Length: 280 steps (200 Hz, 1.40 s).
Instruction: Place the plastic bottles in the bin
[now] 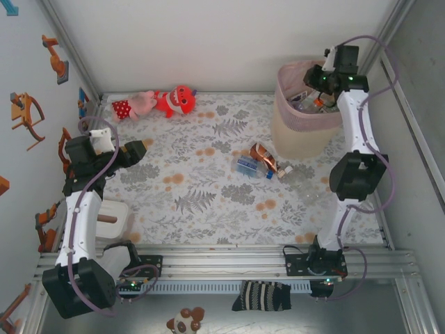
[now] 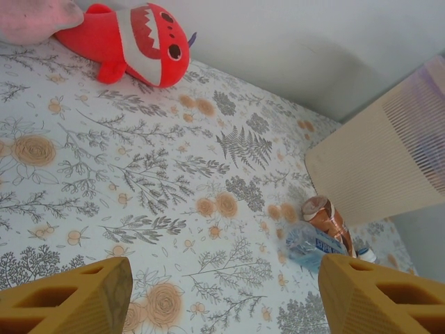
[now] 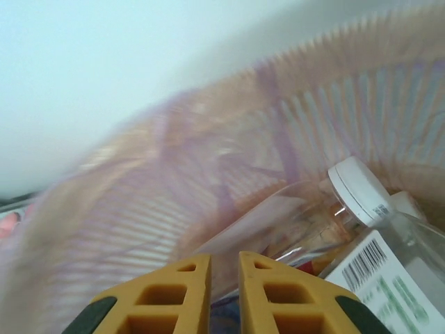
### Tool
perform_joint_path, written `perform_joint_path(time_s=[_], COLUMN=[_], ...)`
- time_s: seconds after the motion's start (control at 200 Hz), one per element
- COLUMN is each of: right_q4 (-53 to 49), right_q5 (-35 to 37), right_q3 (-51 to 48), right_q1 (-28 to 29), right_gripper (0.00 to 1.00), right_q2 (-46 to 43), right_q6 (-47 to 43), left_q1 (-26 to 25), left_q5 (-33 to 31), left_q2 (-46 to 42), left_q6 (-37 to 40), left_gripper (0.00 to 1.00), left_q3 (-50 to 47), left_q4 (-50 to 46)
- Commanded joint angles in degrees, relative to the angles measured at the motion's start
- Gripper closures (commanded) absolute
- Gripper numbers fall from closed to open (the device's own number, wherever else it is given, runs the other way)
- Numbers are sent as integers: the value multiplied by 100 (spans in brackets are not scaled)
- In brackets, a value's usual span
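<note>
Your right gripper [image 3: 224, 263] hangs over the mouth of the bin [image 1: 299, 136], jaws pinched together on nothing, above the binned bottles [image 3: 313, 223]. The bin wall is blurred, so I can only judge that this drop is done. Next you need the loose bottles [image 1: 259, 165] lying just beside the bin: open up, reach low and take one. Your left gripper [image 2: 222, 299] stands wide and empty. The flowered cloth [image 1: 208, 202] lies flat, and white walls [image 1: 208, 42] close in behind.
</note>
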Motion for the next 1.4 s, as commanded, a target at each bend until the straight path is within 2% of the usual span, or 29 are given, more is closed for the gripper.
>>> perform_joint_path(time_s=[0.0, 0.14, 0.406, 0.561, 0.696, 0.856, 1.046, 1.232, 1.397], right_q4=[-312, -687, -869, -959, -961, -705, -640, -653, -526], right_q5=[-57, 32, 430, 926, 1238, 1250, 1415, 1669, 1617], right_q3=[-167, -710, -2397, -3231, -3775, -4332, -4541, -4205, -3751], right_q1=[30, 110, 437, 1089, 1717, 2327, 3043, 3359, 3449], right_gripper=[82, 81, 80, 79, 76, 70, 61, 48, 39], right_q2=[-814, -1510, -3122, -3852, -4101, -3933, -3230, -2147, -1221], right_q6=[-255, -535, -887, -1212, -1624, -2148, -3342, -3964, -4132], left_q1=[43, 45, 48, 48, 48, 48, 48, 48, 44], left_q5=[24, 56, 96, 122, 208, 227, 166, 159, 30], left_q2=[-175, -204, -241, -241, -215, -275, -396, -408, -432], left_q6=[7, -45, -125, -165, -187, -162, -117, -95, -21], left_gripper=[29, 29, 29, 29, 29, 30, 30, 30, 30], left_q3=[113, 136, 140, 131, 122, 105, 61, 62, 69], left_q4=[-2, -21, 20, 63, 110, 116, 72, 31, -74])
